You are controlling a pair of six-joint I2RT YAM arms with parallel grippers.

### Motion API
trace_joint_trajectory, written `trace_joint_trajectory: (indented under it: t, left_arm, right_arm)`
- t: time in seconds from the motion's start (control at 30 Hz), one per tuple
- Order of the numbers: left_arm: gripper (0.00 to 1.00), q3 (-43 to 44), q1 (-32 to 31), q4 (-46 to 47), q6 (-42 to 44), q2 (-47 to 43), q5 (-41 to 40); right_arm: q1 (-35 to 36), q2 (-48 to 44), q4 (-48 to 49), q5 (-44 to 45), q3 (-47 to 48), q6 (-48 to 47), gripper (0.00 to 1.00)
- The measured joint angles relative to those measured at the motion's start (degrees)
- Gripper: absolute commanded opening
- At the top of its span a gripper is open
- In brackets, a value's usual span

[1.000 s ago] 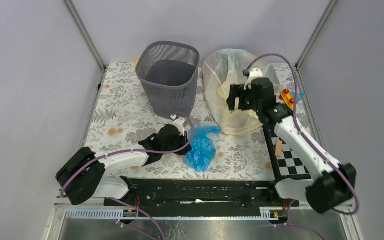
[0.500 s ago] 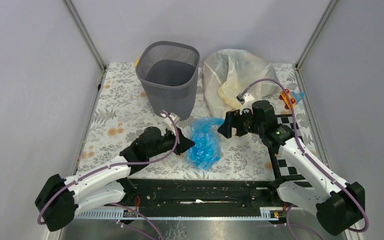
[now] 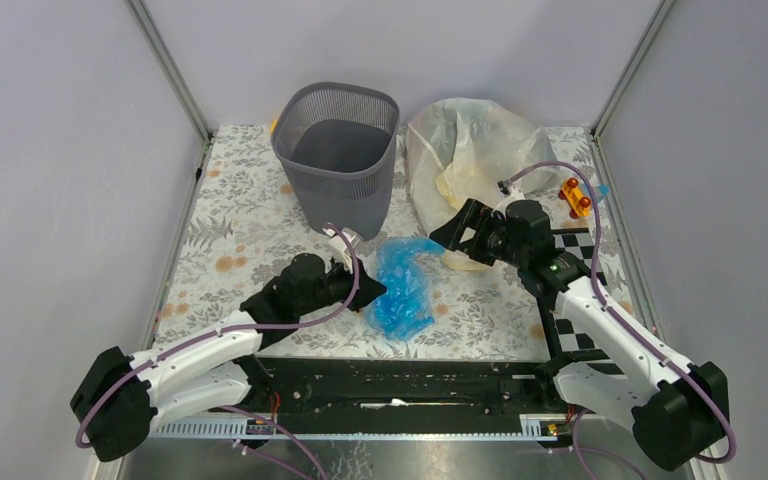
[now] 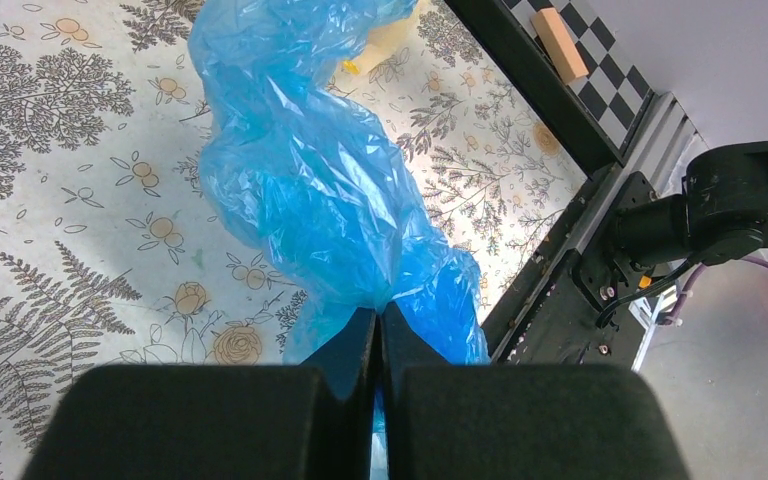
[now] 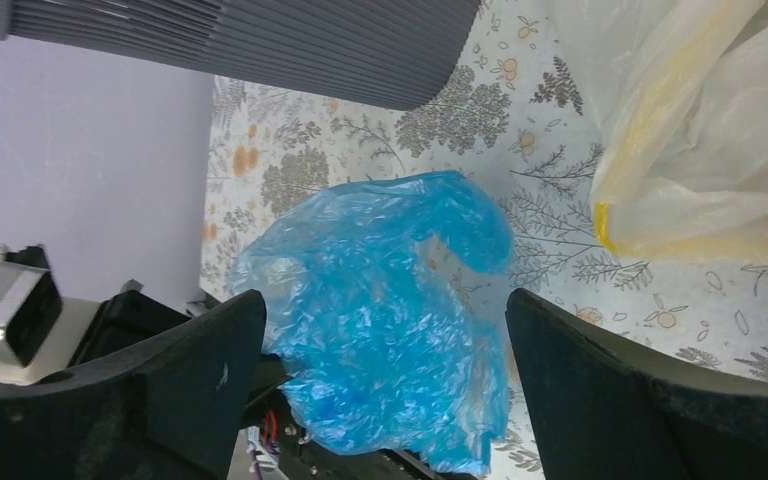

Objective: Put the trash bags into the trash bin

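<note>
A crumpled blue trash bag (image 3: 403,287) lies on the flowered table near the front middle. My left gripper (image 3: 372,291) is shut on its left edge; in the left wrist view the bag (image 4: 320,190) bunches out from between the closed jaws (image 4: 378,318). My right gripper (image 3: 457,232) is open, just right of the blue bag and apart from it; the bag (image 5: 390,310) shows between its wide-spread fingers. A pale yellow translucent bag (image 3: 470,160) lies at the back right, also in the right wrist view (image 5: 700,170). The dark grey mesh trash bin (image 3: 339,155) stands at the back, upright.
A black-and-white checkerboard (image 3: 580,300) with a small wooden block (image 4: 560,38) lies at the right. A small orange toy (image 3: 574,196) sits at the far right. The black rail (image 3: 400,375) runs along the front edge. Grey walls close in both sides.
My right gripper moved across from the yellow bag toward the blue bag, already open. My left gripper, already shut at the blue bag's left edge, rose and stayed shut.
</note>
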Motion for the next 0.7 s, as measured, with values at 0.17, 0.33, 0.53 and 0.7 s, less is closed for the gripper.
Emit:
trace_joint_trajectory:
  t: [0.17,0.33,0.53,0.7]
  left_arm:
    - [0.00,0.0,0.0,0.2,-0.4,-0.5,0.7]
    - [0.00,0.1,0.0,1.6,-2.5,-0.9,4.0]
    - [0.00,0.1,0.0,1.8,-4.4,-3.9,6.4]
    - [0.00,0.4,0.0,2.2,-4.9,-5.9,6.7]
  right_arm:
    - [0.0,2.7,0.2,-1.8,0.0,-7.3,0.93]
    - [0.0,3.8,0.5,-3.6,0.0,-16.1,0.76]
    - [0.0,3.7,1.4,-6.3,0.1,-21.1,0.50]
    - [0.0,1.9,0.9,-6.7,0.3,-22.8,0.39]
